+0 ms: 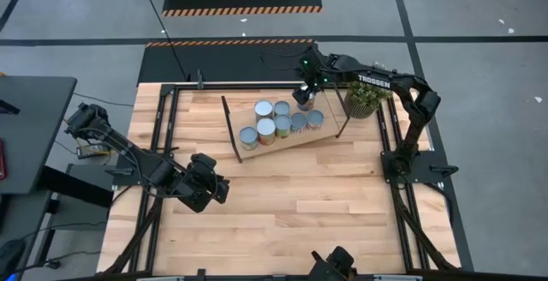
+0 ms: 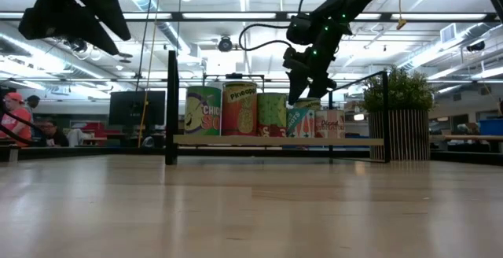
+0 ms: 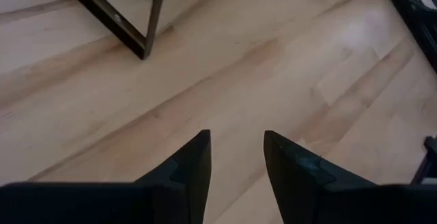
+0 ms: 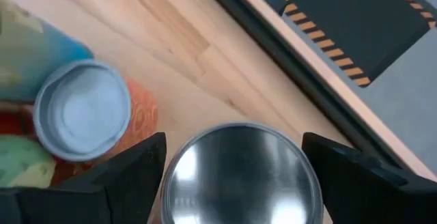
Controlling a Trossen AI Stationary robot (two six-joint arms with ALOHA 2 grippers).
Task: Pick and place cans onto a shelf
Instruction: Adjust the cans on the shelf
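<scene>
Silver-topped can [image 4: 240, 176] sits between the right tool's [image 4: 235, 173] spread fingers, gaps visible on both sides, at the shelf's [image 1: 295, 140] far edge. Seven more cans [image 1: 276, 120] stand upright on the shelf board, beside a potted plant [image 1: 364, 98]. Left tool [image 3: 235, 162] hovers parted and empty over bare table [image 1: 282, 204]

The near half of the table [image 1: 291, 212] is bare wood with lots of room to move. Far back, cans [image 1: 274, 120] crowd the shelf [image 1: 295, 140]. A plant [image 1: 364, 99] blocks its right end.
</scene>
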